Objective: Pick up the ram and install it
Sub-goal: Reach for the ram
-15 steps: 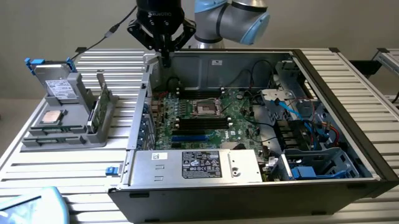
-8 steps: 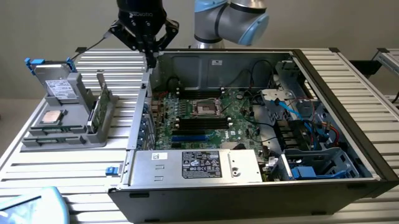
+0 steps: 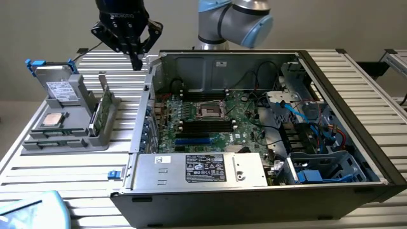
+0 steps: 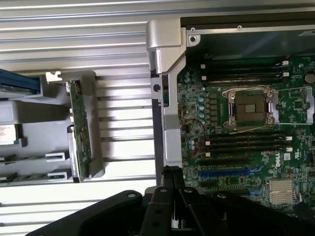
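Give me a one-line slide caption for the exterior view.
Shut gripper hangs between the ram standing in its gray holder and the open computer case.

Above the ram: I see open air.
Ram to case wall: an expansion card between.
Behind: drive holder stands close.

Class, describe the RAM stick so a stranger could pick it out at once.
Beside the open computer case, on the exterior view's left, sits a grey holder. The ram stands on edge in its slot at the holder's front edge. It is a long green board, unlike the square silver processor beside it.
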`<state>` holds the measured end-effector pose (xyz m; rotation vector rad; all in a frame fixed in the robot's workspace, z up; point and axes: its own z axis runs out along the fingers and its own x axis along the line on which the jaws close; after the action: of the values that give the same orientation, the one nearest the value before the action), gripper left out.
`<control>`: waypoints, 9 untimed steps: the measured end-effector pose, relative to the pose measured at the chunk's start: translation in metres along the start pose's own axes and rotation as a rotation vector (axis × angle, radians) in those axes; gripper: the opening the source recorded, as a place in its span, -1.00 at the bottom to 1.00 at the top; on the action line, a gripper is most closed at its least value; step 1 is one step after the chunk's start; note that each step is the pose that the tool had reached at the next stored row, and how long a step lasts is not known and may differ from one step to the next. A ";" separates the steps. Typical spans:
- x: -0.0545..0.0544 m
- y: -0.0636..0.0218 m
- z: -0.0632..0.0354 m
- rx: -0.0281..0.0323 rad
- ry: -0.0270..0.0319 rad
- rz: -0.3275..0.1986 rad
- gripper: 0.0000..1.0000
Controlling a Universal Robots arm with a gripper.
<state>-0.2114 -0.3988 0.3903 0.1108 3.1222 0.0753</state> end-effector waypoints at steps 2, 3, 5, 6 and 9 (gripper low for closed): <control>0.009 -0.0007 0.0002 0.0000 0.0001 0.000 -0.80; 0.014 -0.0010 0.0004 -0.0001 0.0001 0.000 -0.80; 0.023 -0.0017 0.0007 -0.0003 0.0000 0.000 -0.80; 0.027 -0.0020 0.0008 -0.0003 0.0000 0.000 -0.80; 0.041 -0.0030 0.0011 -0.0004 0.0001 0.000 -0.80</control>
<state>-0.2524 -0.3988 0.3884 0.1107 3.1222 0.0759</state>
